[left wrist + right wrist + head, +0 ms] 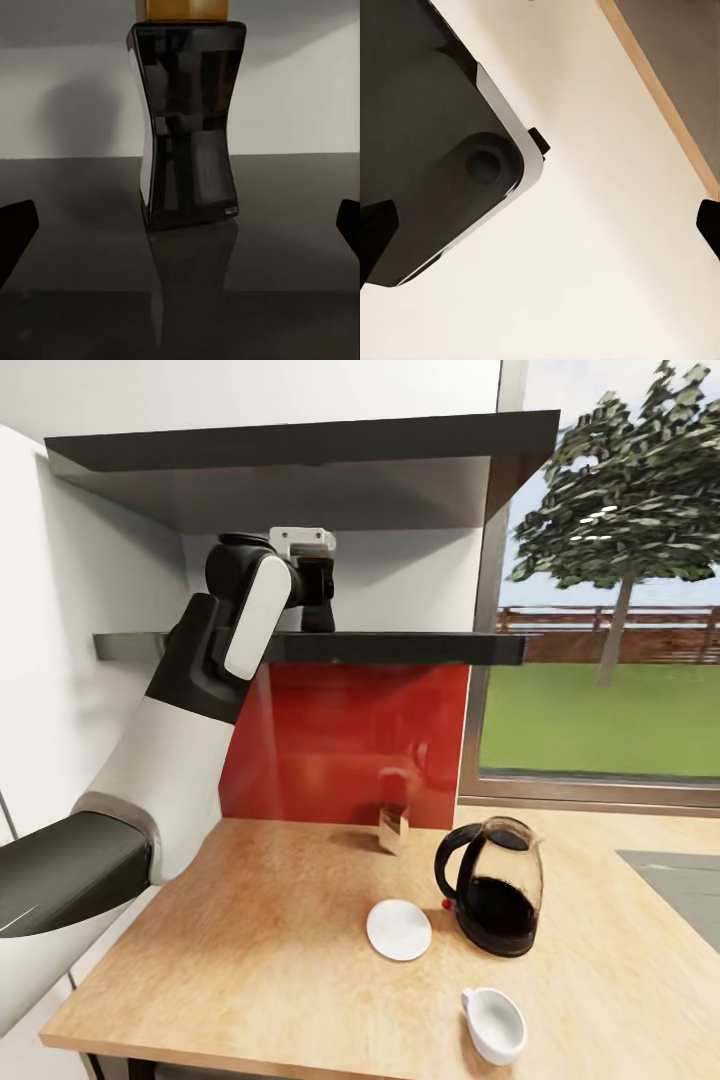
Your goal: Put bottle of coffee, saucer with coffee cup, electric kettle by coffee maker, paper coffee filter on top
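Note:
The bottle of coffee (187, 127) is a dark hourglass-shaped bottle with an orange cap, standing upright on the dark kitchen shelf (400, 648). My left gripper (318, 585) is raised to shelf height and faces the bottle (319, 622). In the left wrist view the left gripper (180, 247) is open, a fingertip at each side, and the bottle stands a little beyond them, untouched. On the countertop (250, 960) lie a white saucer (398, 930) and a white coffee cup (495, 1023). A glass jug with black handle and base (492, 900), seemingly the electric kettle, stands beside the saucer. My right gripper (540, 232) is open and holds nothing.
A small brown object (393, 828) stands by the red backsplash (350, 740). A second shelf (300, 460) hangs above the bottle's shelf. A window (610, 610) is to the right. The right wrist view looks down at the robot's black base (427, 150) and pale floor.

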### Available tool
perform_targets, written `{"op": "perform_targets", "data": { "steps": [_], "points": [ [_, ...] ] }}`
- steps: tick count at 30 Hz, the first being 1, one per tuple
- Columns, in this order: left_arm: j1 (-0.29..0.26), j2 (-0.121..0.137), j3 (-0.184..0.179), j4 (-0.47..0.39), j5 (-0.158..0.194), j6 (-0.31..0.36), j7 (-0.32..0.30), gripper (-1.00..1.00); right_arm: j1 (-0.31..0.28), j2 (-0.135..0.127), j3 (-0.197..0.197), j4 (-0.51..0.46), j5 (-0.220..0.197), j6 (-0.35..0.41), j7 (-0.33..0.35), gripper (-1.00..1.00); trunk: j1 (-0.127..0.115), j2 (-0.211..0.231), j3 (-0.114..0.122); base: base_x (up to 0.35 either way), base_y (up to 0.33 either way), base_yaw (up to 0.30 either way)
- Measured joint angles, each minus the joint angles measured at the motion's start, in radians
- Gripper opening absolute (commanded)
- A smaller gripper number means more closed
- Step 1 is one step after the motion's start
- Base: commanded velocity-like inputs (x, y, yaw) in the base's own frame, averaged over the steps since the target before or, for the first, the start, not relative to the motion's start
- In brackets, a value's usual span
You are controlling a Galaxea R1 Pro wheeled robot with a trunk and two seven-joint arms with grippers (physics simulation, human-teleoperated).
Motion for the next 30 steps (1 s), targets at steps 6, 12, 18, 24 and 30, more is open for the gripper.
{"op": "perform_targets", "data": {
  "steps": [6,12,18,24,30],
  "points": [
    [0.000,0.000,-0.001,-0.004,0.000,-0.001,0.001,1.00,0.000,0.000,0.000,0.000,0.000,0.000,0.000,1.00,0.000,0.000,0.000,0.135,0.000,0.000],
    [-0.001,0.000,-0.015,-0.012,0.000,-0.002,0.004,1.00,0.000,0.000,0.000,0.000,0.000,0.000,0.000,1.00,0.000,0.000,0.000,0.019,0.000,0.000],
    [-0.003,0.000,-0.019,0.013,-0.001,-0.002,0.004,1.00,0.000,0.000,0.000,-0.001,0.000,0.000,0.000,1.00,0.000,0.000,0.000,0.002,0.000,0.000],
    [-0.111,0.000,-0.018,0.164,0.000,-0.001,0.005,1.00,0.000,0.000,0.000,-0.002,0.000,0.000,0.000,1.00,0.000,0.000,0.000,0.000,0.000,0.000],
    [-0.142,0.000,-0.017,0.189,0.001,-0.002,0.004,1.00,0.000,0.000,0.000,-0.002,0.000,0.000,0.000,1.00,0.000,0.000,0.000,0.000,0.000,0.000]
  ]
}}
